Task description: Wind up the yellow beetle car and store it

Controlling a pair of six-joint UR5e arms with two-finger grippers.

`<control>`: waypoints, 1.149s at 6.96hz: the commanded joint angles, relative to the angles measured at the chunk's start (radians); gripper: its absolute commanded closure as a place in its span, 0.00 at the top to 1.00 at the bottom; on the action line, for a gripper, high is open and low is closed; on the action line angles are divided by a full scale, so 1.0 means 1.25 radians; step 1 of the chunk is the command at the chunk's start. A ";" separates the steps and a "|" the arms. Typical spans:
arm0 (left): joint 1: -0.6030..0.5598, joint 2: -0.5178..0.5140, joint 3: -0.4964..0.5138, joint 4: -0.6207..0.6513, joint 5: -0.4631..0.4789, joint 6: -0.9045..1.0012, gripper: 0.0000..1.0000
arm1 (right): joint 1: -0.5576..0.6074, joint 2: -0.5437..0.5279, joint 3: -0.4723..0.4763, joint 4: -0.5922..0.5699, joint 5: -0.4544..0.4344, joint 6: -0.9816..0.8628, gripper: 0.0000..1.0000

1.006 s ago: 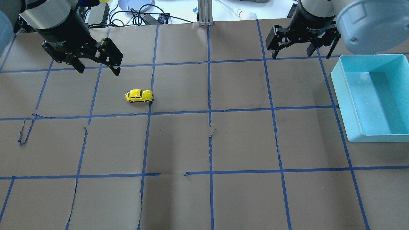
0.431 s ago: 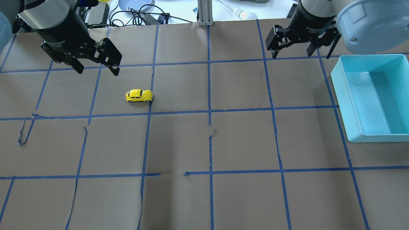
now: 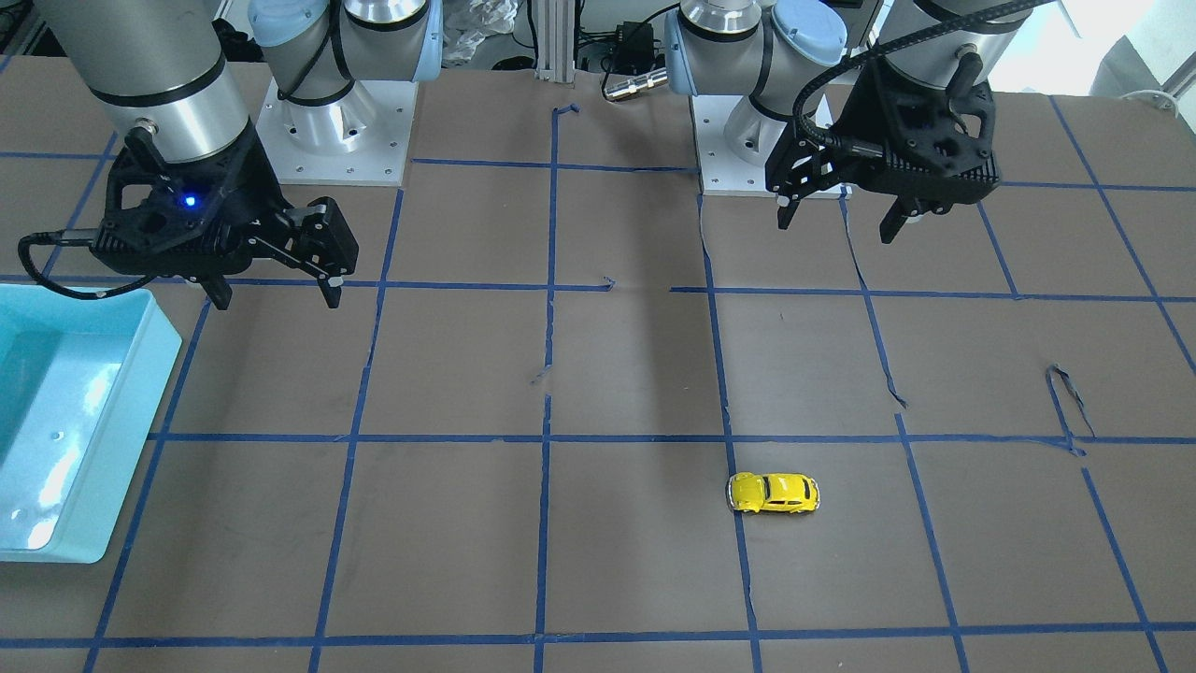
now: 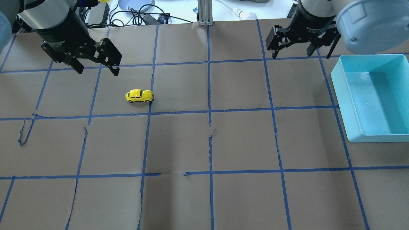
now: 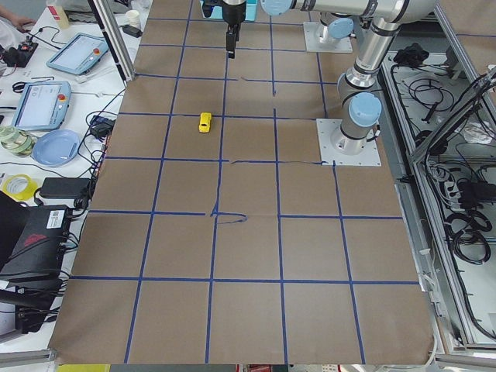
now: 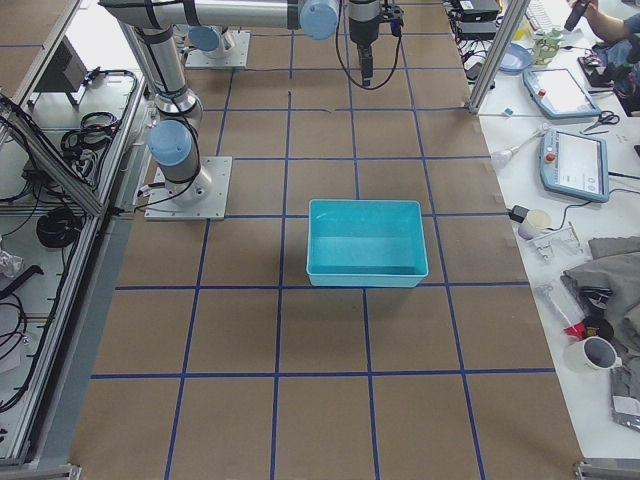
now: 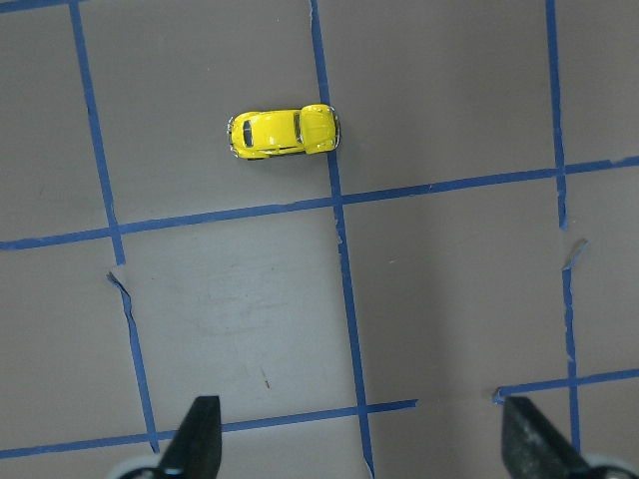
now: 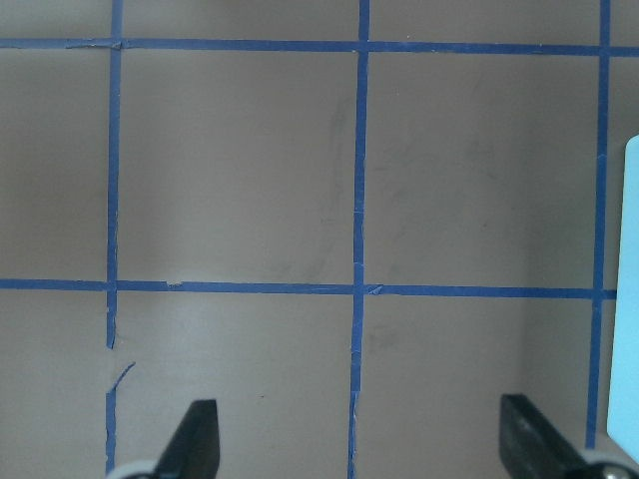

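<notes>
Brown paper gridded with blue tape covers the worktop [image 4: 243, 140]. A rectangular teal plastic bin [image 4: 346, 102], open-topped with nothing visible inside, sits at its right end as seen from overhead.

Just beside the bin's far corner, the right arm's wrist points nearly straight down. The right end effector [image 4: 291, 55] hangs above the paper with its black fingers spread wide and nothing between them. Well apart from the bin, at the opposite end, the left arm has the same downward pose. The left end effector [image 4: 98, 71] is turned slightly on its axis, equally wide open and empty.

A tiny glossy yellow beetle car [image 4: 139, 95] stands on its wheels far from the bin. It is near the left end effector but clear of it, with one end touching a blue tape line.

The left wrist camera shows the car [image 7: 285, 132] ahead of both fingertips [image 7: 195, 439], with bare paper between. The right wrist camera shows only taped paper and a sliver of the bin [image 8: 631, 299] at its edge. The front-facing camera alone shows a small blue light on the right wrist housing. The exterior right view shows the bin but not the car.
</notes>
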 commanded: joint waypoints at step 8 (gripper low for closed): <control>0.021 -0.140 -0.045 0.132 -0.009 0.353 0.97 | 0.000 -0.004 0.011 -0.001 0.000 0.000 1.00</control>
